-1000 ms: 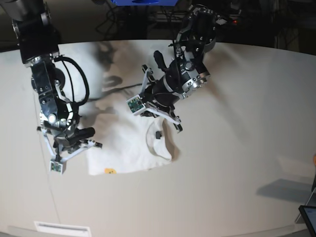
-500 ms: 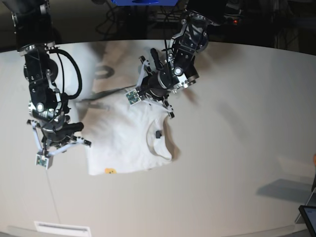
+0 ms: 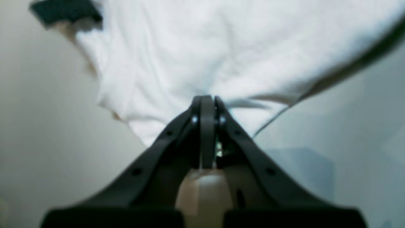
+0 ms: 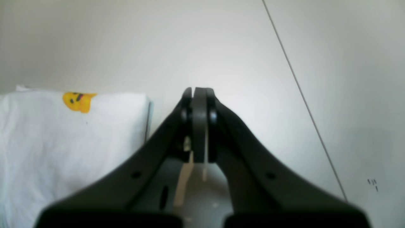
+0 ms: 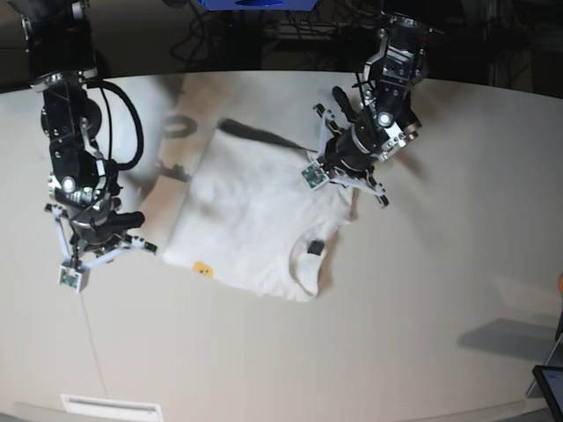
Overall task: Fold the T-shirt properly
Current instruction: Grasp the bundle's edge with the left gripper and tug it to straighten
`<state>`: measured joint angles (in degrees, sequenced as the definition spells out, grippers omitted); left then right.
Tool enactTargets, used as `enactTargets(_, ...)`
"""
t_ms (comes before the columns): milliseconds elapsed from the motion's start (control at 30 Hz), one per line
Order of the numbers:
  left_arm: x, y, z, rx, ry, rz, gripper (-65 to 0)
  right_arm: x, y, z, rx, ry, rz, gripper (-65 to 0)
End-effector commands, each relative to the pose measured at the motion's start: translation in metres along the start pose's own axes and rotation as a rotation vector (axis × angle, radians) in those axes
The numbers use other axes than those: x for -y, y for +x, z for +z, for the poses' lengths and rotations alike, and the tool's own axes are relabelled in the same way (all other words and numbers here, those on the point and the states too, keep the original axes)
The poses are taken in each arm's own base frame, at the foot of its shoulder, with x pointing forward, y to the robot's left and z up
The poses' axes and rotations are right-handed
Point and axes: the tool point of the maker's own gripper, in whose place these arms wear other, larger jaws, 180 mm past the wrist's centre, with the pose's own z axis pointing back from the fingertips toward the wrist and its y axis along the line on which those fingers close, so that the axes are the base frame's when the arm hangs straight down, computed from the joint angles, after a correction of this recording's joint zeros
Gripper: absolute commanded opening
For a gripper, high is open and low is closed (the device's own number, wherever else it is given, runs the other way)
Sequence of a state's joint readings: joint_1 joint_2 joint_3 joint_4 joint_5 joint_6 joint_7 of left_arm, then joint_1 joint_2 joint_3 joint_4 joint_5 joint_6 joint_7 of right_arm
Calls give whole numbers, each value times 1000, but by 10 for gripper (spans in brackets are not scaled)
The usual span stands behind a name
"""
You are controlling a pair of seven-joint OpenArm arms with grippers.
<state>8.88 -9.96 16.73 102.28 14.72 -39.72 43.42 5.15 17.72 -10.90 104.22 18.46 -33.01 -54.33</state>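
The white T-shirt (image 5: 246,220) lies folded into a rough rectangle mid-table, its black neck label (image 5: 312,249) and a yellow print (image 5: 202,268) showing. My left gripper (image 5: 350,189) is at the shirt's right edge. In the left wrist view this gripper (image 3: 207,98) is shut, and the T-shirt (image 3: 190,57) puckers toward its tips. My right gripper (image 5: 104,255) stands off the shirt's left side. In the right wrist view this gripper (image 4: 196,90) is shut on nothing above bare table, and the T-shirt (image 4: 63,142) corner with the yellow print (image 4: 77,100) lies to its left.
The pale table (image 5: 422,308) stretches wide to the right and front. A thin seam in the table top runs toward the front edge, past the right gripper. A white strip (image 5: 110,407) lies at the front left. A dark tablet corner (image 5: 550,387) shows at the lower right.
The left arm has swung right and the T-shirt has slid and turned with it, now lying further right and slanted. The right arm rose and shifted left earlier, then held still.
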Motion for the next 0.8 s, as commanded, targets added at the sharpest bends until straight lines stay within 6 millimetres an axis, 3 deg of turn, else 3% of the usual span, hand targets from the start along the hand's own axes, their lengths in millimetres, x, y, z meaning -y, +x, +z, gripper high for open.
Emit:
enactTargets(0,-15,-17,4,-65,35,-23,-650,-3,22,7,77,11,2,-647)
enactTargets(100,-35,-27,8,-91,73,-48,-650,-6,24,10,81,21,2,-647)
enactTargets(267,-79,-24,12,-96,150,-88,-650,-3,15,10,65,16,6,-647)
enactTargets(533,-131,-19,-10,-126,188,-61,-650,1,6,10,49,6,7,-647)
enactTargets(767,-131,-9,-38,-141,129,-51,-650,2,6,10,48,4,6,-647)
